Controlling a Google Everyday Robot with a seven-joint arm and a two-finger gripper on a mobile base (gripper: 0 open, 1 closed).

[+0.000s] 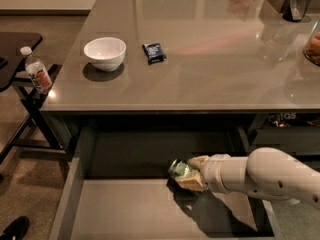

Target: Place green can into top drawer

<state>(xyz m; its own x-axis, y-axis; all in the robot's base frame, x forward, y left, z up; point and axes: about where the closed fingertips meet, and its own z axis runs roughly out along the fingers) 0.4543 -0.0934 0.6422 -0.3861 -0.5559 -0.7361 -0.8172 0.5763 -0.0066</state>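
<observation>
The green can (180, 170) is held in my gripper (192, 173), lying roughly on its side with its silver end facing left. My gripper is shut on the can and reaches in from the right on a white arm. It hangs low over the back part of the open top drawer (120, 209), close to the drawer's flat grey bottom. I cannot tell whether the can touches the bottom. The can's far end is hidden by the tan fingers (190, 183).
On the grey desk top (210, 74) stand a white bowl (105, 53) and a small dark blue packet (154, 52). A water bottle (36, 71) stands on a black stand at the left. Dark jars sit at the desk's far right.
</observation>
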